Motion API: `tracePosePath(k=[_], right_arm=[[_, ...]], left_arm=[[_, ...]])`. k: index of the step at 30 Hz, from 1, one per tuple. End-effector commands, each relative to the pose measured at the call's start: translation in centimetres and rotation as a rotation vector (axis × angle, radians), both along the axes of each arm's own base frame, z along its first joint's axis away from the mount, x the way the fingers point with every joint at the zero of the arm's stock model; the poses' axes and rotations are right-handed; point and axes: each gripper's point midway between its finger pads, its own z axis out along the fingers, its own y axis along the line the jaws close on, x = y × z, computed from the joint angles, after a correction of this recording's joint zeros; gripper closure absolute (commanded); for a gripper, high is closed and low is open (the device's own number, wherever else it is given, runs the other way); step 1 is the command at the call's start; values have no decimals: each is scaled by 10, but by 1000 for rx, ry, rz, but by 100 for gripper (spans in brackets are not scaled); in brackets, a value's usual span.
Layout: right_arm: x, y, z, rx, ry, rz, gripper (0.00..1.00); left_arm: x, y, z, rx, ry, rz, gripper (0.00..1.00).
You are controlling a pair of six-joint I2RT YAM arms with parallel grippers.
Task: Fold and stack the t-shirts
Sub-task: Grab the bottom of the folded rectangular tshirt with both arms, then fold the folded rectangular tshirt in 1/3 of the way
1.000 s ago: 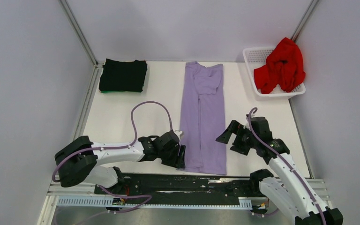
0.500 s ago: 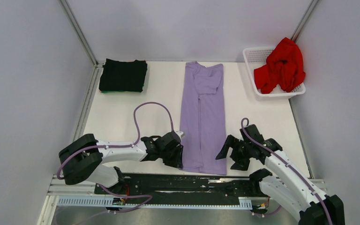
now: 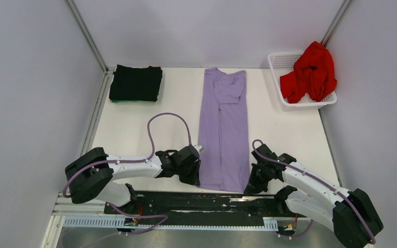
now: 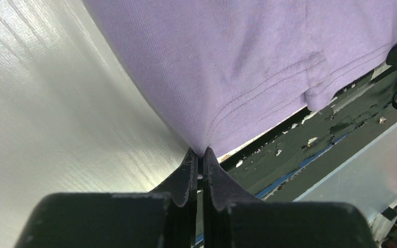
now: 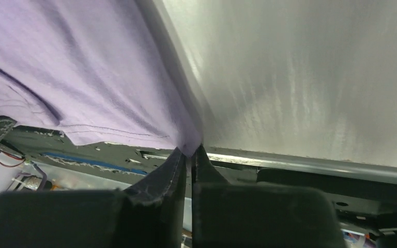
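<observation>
A lavender-purple t-shirt [image 3: 224, 129] lies on the table as a long narrow strip, sleeves folded in, its hem at the near edge. My left gripper [image 3: 199, 181] is shut on the hem's near left corner; in the left wrist view the lavender-purple t-shirt [image 4: 248, 62] is pinched at the tips of my left gripper [image 4: 200, 152]. My right gripper [image 3: 248, 187] is shut on the near right corner, where the lavender-purple t-shirt [image 5: 82, 77] meets the tips of my right gripper [image 5: 189, 150]. A black t-shirt [image 3: 136, 83] lies folded at the far left. A bright red t-shirt [image 3: 310, 73] is heaped in the basket.
A white lattice basket [image 3: 281, 62] stands at the far right corner of the table. A black rail [image 3: 196, 201] with both arm bases runs along the near edge. Grey walls close in both sides, with metal posts [image 3: 85, 33] at the back.
Both grippers have closed on the near corners of the lavender shirt's hem. The right arm has moved down and toward the near edge to the hem; the left arm has barely shifted.
</observation>
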Motion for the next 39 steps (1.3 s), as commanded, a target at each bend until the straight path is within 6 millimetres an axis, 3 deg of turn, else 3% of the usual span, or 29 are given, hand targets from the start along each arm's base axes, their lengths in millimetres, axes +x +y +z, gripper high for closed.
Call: tracePosePath(k=[1,8,14,19,24,32,39], right_arm=[[15,13,8,60,-78,-9,100],[26,27,32,171,-193,46,100],[61,40,57,206,-362,67,100],[106,40,80,148,-536,20,100],[161,37,102,105,-683,-47,100],[228,21,116,58,-748,-115,100],[278,9,118,68,-766,-164,100]], left_arm=[[-8,22,-7,86,12,-2,100],[-6,15,15,13,-21,-20,100],[23,-5,49,-44,-154,5,100],[73,-19,78,-25,-309,63,100],[128,-16,90,-12,-374,147,100],[200,-26,98,-23,-429,154,100],[257,-22,97,-14,-437,189,100]])
